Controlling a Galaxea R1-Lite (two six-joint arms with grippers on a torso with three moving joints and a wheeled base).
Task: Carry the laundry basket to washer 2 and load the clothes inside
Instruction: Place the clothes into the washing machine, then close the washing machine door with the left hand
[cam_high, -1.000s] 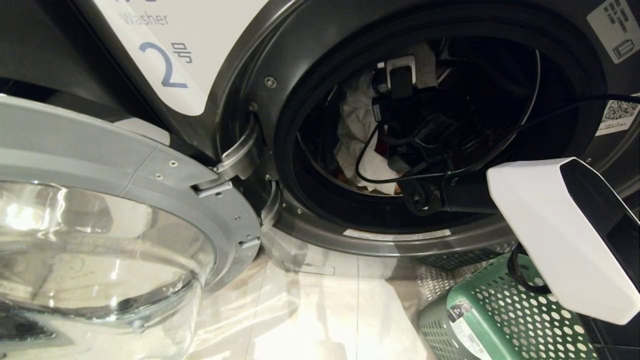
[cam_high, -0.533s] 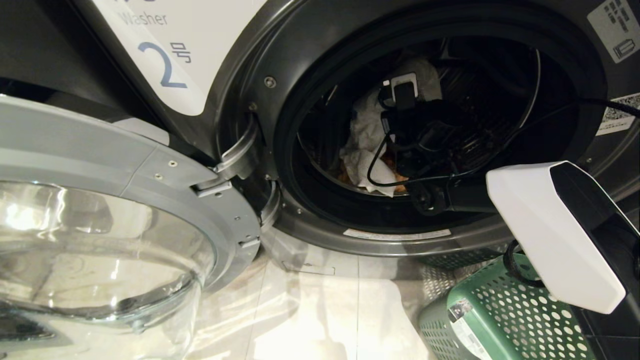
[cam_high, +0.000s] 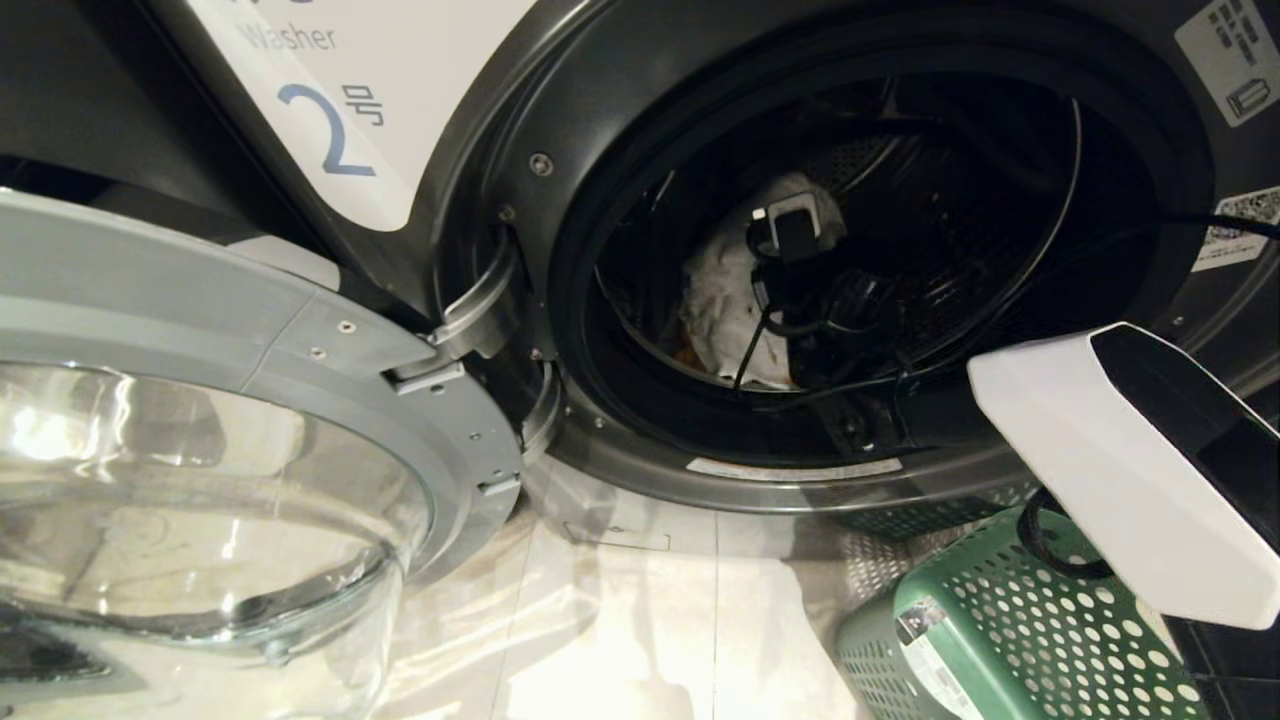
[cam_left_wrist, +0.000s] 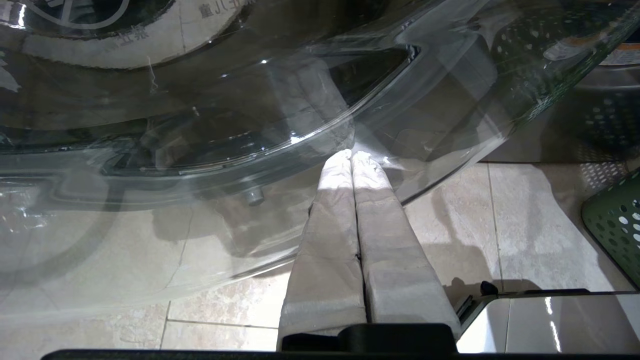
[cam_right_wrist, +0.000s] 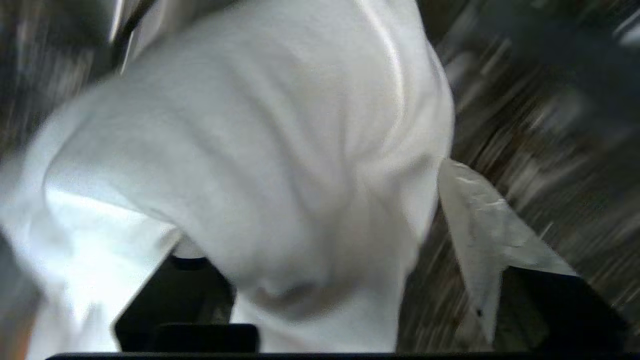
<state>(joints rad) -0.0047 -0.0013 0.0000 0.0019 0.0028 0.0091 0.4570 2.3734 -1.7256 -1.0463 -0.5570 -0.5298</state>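
Washer 2 (cam_high: 480, 150), dark grey with a blue "2" label (cam_high: 330, 130), has its door swung open. My right arm reaches through the opening into the drum. The white shirt (cam_high: 725, 290) lies bunched in the drum just in front of the wrist, with a sliver of yellow-orange fabric (cam_high: 688, 352) under it. In the right wrist view my right gripper (cam_right_wrist: 310, 200) stands open. The white shirt (cam_right_wrist: 280, 150) drapes over one side, and the other finger (cam_right_wrist: 480, 235) is bare and apart from the cloth. The green laundry basket (cam_high: 1000, 640) stands on the floor in front of the washer.
The open glass door (cam_high: 200, 330) fills the left foreground. My left gripper (cam_left_wrist: 351, 154) is parked low, shut and empty, its tips right under the door's glass bowl (cam_left_wrist: 200, 125). Beige tile floor (cam_high: 650, 620) lies between door and basket. The right forearm's white cover (cam_high: 1120, 460) hangs above the basket.
The right arm has pushed deeper and lower into the drum. The white shirt, hanging from the gripper a second ago, now sits bunched in the drum, and the jaws have spread.
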